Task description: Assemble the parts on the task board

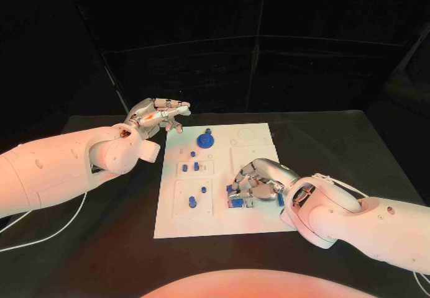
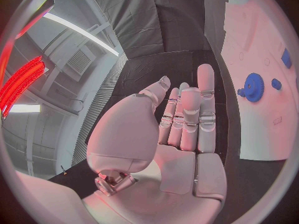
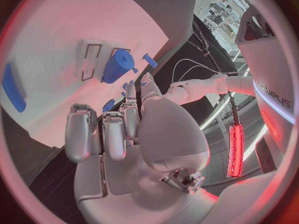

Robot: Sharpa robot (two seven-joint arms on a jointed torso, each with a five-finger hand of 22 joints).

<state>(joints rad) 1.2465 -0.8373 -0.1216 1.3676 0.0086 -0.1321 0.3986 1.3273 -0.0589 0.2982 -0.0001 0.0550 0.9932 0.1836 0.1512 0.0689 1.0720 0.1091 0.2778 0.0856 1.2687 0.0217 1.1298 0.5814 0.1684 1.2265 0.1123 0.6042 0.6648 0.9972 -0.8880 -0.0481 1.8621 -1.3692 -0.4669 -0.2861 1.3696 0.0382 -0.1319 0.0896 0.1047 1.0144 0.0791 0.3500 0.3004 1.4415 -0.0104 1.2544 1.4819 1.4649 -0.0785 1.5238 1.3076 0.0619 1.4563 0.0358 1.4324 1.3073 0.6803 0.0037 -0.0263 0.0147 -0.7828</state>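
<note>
The white task board (image 1: 224, 214) lies mid-table. A blue gear (image 1: 206, 140) (image 2: 253, 87) sits near its far end, with small blue pegs (image 1: 190, 166) and another peg (image 1: 192, 200) standing in the sockets nearer me. My left hand (image 1: 160, 117) (image 2: 187, 119) hovers off the board's far left corner, fingers straight, holding nothing. My right hand (image 1: 260, 183) (image 3: 118, 129) is over the board's right side, fingers curled down onto blue parts (image 1: 237, 202). A blue cylinder part (image 3: 117, 66) stands just past its fingertips. Small blue bits show between thumb and fingers; whether they are held is unclear.
A blue bar (image 1: 280, 199) (image 3: 12, 87) lies by the board's right edge, beside my right hand. The black table (image 1: 340, 143) spreads around the board. A white cable (image 1: 36, 233) trails on the table at the left.
</note>
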